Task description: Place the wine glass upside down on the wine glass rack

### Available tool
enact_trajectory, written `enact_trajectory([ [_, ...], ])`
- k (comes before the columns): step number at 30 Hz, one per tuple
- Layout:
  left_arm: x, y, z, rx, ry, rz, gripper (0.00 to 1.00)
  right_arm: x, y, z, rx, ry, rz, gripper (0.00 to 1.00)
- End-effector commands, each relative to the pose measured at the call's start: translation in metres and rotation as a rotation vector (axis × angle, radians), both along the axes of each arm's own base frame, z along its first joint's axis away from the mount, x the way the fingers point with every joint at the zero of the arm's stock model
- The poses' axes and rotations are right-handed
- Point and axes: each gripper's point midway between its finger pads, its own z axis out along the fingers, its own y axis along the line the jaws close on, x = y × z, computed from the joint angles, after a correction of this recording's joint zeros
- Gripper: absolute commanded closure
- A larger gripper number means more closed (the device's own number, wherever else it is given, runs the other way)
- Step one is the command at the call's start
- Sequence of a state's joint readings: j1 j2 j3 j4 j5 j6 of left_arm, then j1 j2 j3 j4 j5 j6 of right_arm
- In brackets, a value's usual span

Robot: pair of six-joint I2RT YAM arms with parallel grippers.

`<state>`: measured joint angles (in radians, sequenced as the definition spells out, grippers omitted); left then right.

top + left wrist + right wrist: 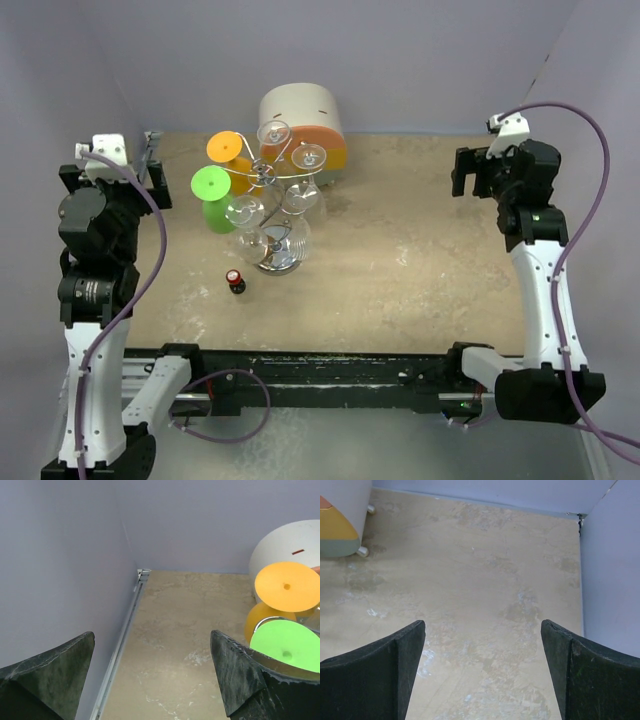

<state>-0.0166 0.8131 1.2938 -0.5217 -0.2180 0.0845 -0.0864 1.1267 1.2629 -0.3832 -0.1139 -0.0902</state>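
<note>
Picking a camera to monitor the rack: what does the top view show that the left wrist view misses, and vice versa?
Only top: the wine glass rack hung with clear glasses, a small red-capped bottle. Only left wrist: the left gripper close up, open and empty. Both: the orange goblet, green goblet and white drum.

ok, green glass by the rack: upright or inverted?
Inverted: the green glass has its flat foot on top, bowl below. Whether it hangs on the wine glass rack or stands free, cannot tell.
</note>
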Motion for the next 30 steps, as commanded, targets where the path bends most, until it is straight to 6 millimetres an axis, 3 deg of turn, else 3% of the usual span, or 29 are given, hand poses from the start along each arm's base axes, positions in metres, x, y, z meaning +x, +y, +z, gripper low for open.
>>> enact_trajectory([
  [1,0.004,0.012,0.008,-0.093,-0.11,0.087,0.01,-0.005,-0.006,0.03,-0.032,-0.08,-0.017,0.0],
  [4,0.005,0.019,0.001,-0.086,-0.143,0.123,0.01,-0.013,-0.015,0.034,-0.053,-0.132,-0.074,0.0],
  [6,0.004,0.021,0.0,-0.075,-0.169,0.133,0.01,-0.02,-0.026,0.047,-0.093,-0.199,-0.131,0.0],
  [10,0.004,0.023,-0.005,-0.052,-0.142,0.137,0.01,-0.028,-0.029,0.054,-0.116,-0.22,-0.141,0.0],
  [20,-0.01,0.019,-0.016,0.001,-0.073,0.096,0.01,-0.033,0.001,0.056,-0.102,-0.282,0.033,0.0],
  [23,-0.01,0.019,-0.019,0.007,-0.067,0.094,0.01,-0.034,0.003,0.064,-0.144,-0.328,0.057,0.0],
  [30,-0.016,0.017,-0.027,0.01,-0.05,0.075,0.01,-0.037,0.007,0.051,-0.148,-0.293,0.088,0.0],
])
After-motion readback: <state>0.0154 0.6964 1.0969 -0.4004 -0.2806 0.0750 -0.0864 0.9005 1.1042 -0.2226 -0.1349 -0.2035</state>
